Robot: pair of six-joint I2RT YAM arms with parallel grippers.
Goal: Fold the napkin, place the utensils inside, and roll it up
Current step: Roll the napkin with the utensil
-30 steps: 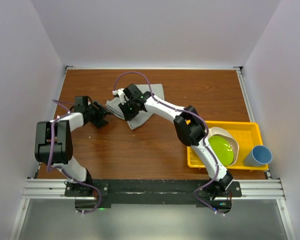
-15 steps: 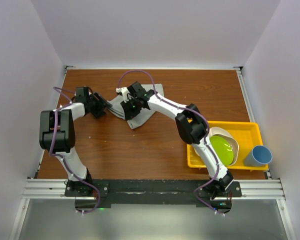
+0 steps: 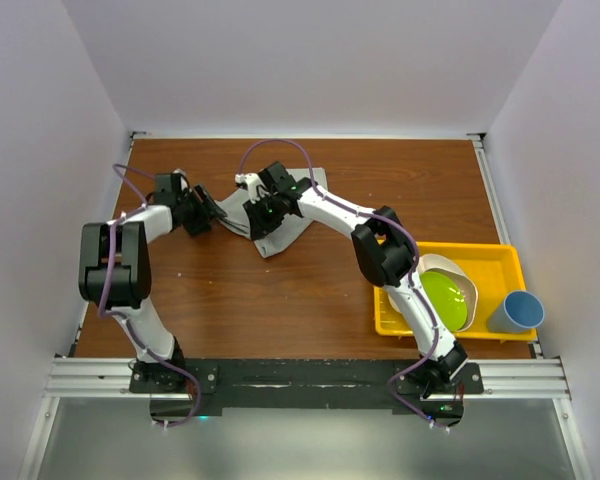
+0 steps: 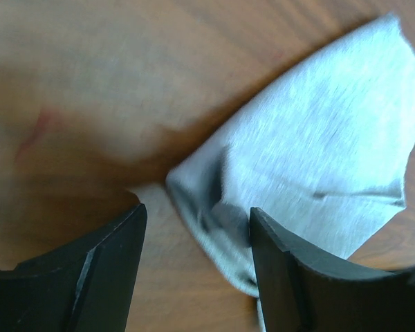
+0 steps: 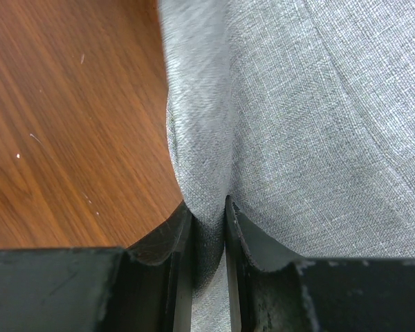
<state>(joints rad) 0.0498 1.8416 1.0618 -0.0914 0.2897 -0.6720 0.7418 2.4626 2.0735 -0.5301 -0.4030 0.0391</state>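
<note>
Napkin (image 3: 276, 240) is lying rumpled on the wooden table (image 3: 310, 290), far side, a bit left of centre. R gripper (image 3: 252, 218) is reaching in from the right & pinching a raised fold of the cloth near its left edge. In the R wrist view its fingers (image 5: 176, 256) are squeezing tight on that ridge of fabric, w/ the rest of the cloth spreading away to the right. L gripper (image 3: 212, 210) is hanging just beside the napkin's left corner, jaws standing apart & gripping nothing. In the L wrist view the corner is sitting between & just ahead of the two fingers (image 4: 90, 277); can't tell if it's touching either. Well apart on the right, a yellow tray (image 3: 500, 255) is holding a green dish (image 3: 442, 298) & a white one, and a blue cup (image 3: 516, 312) is standing inside the tray at its right end.
</note>
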